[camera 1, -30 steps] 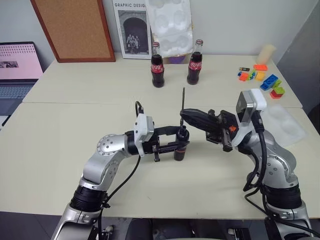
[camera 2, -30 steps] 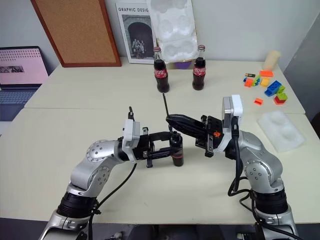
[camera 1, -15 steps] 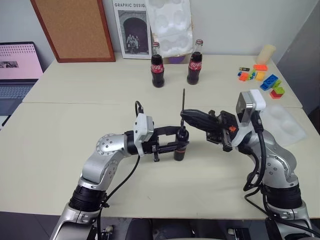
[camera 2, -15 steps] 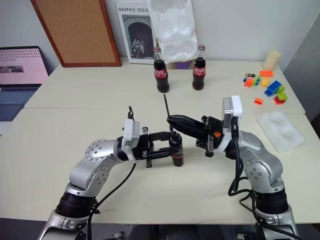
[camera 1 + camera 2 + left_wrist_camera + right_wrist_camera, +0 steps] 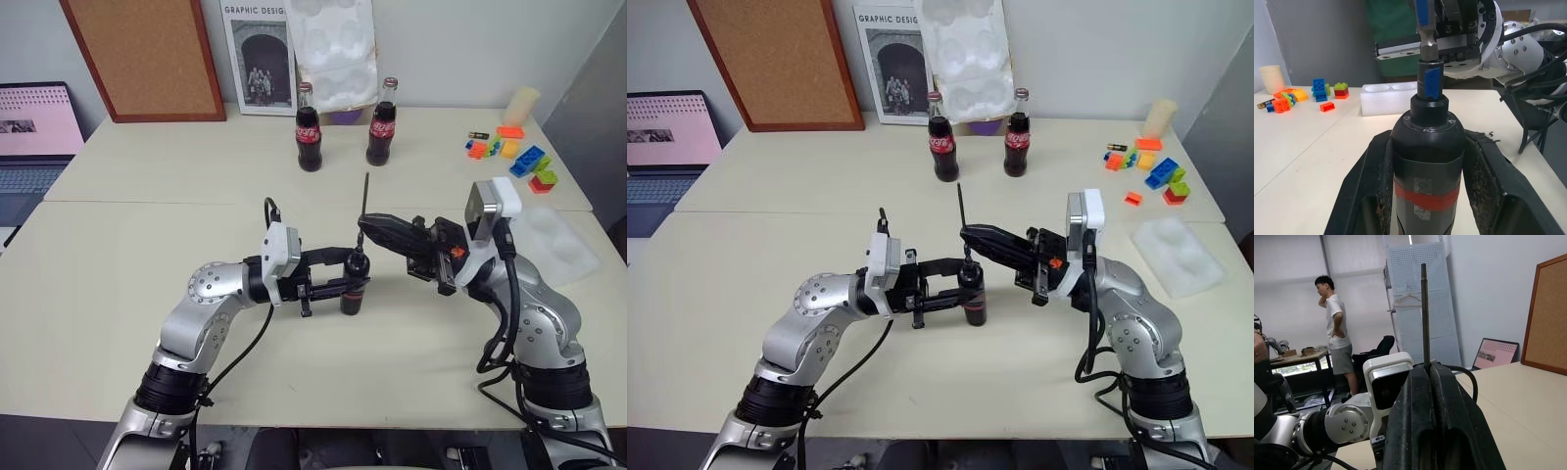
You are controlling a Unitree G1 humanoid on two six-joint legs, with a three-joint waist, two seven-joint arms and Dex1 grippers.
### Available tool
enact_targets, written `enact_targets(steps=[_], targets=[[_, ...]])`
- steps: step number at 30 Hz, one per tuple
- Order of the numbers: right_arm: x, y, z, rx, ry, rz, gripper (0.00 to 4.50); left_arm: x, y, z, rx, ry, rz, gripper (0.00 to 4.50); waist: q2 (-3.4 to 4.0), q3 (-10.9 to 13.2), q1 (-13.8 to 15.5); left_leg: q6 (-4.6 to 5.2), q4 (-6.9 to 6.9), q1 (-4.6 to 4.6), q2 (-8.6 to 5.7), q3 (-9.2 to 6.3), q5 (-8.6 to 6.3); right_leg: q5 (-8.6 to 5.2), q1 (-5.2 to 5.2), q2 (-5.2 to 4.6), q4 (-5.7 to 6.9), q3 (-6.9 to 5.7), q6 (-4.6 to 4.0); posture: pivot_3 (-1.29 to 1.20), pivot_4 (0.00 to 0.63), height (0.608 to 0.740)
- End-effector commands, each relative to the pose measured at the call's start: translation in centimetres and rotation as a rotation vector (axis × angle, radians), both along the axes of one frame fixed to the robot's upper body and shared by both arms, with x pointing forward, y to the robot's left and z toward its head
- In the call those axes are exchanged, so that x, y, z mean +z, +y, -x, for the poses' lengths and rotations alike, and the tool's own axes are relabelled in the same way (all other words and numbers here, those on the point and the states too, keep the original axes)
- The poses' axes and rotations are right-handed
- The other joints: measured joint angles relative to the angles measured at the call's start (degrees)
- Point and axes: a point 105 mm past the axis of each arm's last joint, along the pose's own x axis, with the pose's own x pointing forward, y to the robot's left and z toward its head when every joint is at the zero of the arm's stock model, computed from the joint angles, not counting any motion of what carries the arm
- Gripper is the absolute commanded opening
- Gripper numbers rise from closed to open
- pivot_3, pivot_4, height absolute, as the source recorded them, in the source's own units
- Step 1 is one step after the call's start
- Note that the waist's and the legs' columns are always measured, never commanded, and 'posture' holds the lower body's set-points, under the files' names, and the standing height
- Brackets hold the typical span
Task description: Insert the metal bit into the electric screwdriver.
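Note:
The electric screwdriver [image 5: 354,286] stands upright over the table, dark with a red band and a blue tip [image 5: 1429,81]. My left gripper [image 5: 351,287] is shut on its body from the left, one finger on each side. The metal bit [image 5: 364,201] is a thin dark rod standing upright. My right gripper [image 5: 364,231] reaches in from the right and is shut on it near its lower part. In the left wrist view the bit's lower end [image 5: 1426,46] sits right at the mouth of the blue tip. In the right wrist view the bit [image 5: 1424,313] rises from between my shut fingers [image 5: 1449,421].
Two cola bottles [image 5: 309,142] [image 5: 380,125] stand behind the grippers. Coloured bricks [image 5: 509,152] lie at the far right, with a white foam tray [image 5: 558,245] nearer. A laptop [image 5: 29,127] sits at the far left. A person [image 5: 1334,338] stands far off.
The right gripper and the bit have edged slightly to the right in the eye views. The left gripper and the screwdriver have kept still.

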Motion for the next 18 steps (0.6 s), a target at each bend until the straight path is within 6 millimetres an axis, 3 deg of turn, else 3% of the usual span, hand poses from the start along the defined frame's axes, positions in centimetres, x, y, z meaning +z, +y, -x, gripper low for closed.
enact_targets(steps=[1, 11, 18], targets=[[0.36, -0.42, 0.23, -0.01, -0.031, -0.007, 0.0, -0.19, -0.01, 0.36, -0.016, -0.006, -0.027, 1.62, 0.0, 0.0, 0.0, 0.0, 0.0, 0.0, 0.0, 0.0, 0.0, 0.0, 0.0, 0.0, 0.0, 0.0, 0.0, 0.0, 0.15, 0.74], [0.08, -0.25, 0.57, 0.021, -0.051, 0.043, 0.0, -0.23, -0.07, 0.34, -0.017, -0.007, -0.028, 1.62, 0.0, 0.0, 0.0, 0.0, 0.0, 0.02, 0.0, 0.0, 0.0, 0.0, 0.02, 0.0, 0.0, 0.0, 0.01, 0.0, 0.15, 0.74], [-0.4, -0.6, -0.14, 0.08, -0.075, 0.227, 0.0, -0.28, -0.12, 0.35, -0.025, -0.012, -0.034, 1.62, 0.0, 0.0, 0.0, 0.0, 0.0, 0.18, 0.0, 0.02, 0.0, -0.01, 0.12, 0.0, 0.01, 0.01, 0.02, 0.0, 0.15, 0.74]])
